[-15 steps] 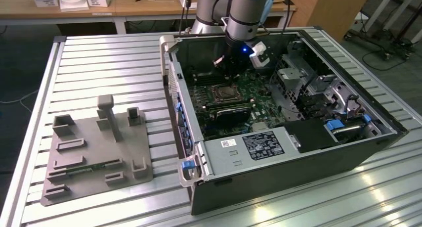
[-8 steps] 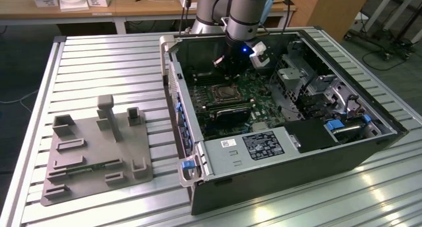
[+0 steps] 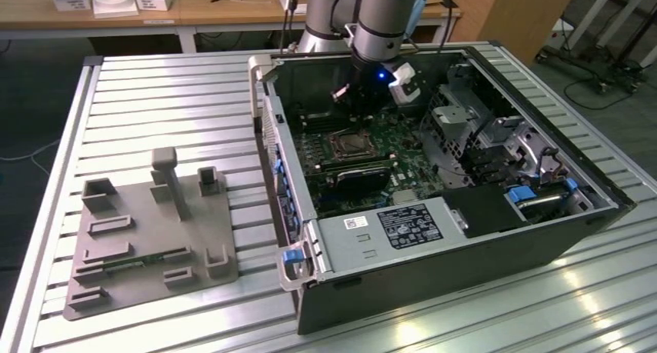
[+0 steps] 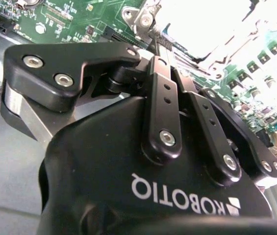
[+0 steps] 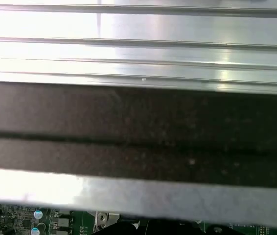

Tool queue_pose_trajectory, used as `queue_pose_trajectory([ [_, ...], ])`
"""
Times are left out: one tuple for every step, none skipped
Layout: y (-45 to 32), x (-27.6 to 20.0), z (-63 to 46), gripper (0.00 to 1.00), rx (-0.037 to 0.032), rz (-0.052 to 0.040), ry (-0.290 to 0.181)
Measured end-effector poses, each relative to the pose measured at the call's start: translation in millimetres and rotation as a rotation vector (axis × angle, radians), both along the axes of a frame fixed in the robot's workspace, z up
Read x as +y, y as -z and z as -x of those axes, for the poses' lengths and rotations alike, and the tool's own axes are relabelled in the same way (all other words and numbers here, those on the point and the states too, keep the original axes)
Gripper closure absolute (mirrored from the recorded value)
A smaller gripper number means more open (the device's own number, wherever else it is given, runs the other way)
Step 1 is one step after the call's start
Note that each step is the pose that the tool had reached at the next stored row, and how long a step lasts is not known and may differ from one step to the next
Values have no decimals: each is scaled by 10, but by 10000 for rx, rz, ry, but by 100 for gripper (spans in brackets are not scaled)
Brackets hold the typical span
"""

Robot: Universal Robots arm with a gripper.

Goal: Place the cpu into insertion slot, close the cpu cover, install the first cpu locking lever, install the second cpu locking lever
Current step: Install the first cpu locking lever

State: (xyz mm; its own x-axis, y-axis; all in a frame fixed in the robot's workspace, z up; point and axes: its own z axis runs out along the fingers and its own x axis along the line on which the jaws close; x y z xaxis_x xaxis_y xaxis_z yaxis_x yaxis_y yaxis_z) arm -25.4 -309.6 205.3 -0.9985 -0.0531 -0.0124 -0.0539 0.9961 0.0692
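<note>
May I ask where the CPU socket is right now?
In the exterior view, the CPU socket lies on the motherboard inside the open computer case, close by the gripper and nearer the case's wall on the exterior view's left.

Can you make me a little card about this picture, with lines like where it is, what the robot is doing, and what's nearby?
Where: open computer case on a slatted metal table
Robot arm: reaches into the case from above
Tool: close to the socket
Socket: square with a silvery frame, on the green motherboard
Nearby: grey holder plate on the table, on the exterior view's left of the case
</note>
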Motion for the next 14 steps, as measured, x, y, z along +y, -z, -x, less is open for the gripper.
queue_pose_trajectory([
  [0, 0, 2, 90, -1, -9, 0],
  [0, 0, 9, 90, 0, -16, -1],
  [0, 0, 22, 90, 1, -22, -1],
  [0, 0, 36, 90, 0, -25, -1],
  [0, 0, 50, 90, 0, -27, -1],
  [0, 0, 65, 90, 1, -28, -1],
  [0, 0, 81, 90, 0, -28, -1],
  [0, 0, 95, 90, 1, -29, -2],
  [0, 0, 107, 90, 1, -30, -2],
  [-1, 0, 118, 90, 1, -31, -1],
  [-1, 0, 129, 90, 2, -34, 0],
  [-1, 0, 141, 90, 2, -38, -1],
  [0, 0, 152, 90, 1, -44, 0],
  [0, 0, 165, 90, 0, -47, 0],
])
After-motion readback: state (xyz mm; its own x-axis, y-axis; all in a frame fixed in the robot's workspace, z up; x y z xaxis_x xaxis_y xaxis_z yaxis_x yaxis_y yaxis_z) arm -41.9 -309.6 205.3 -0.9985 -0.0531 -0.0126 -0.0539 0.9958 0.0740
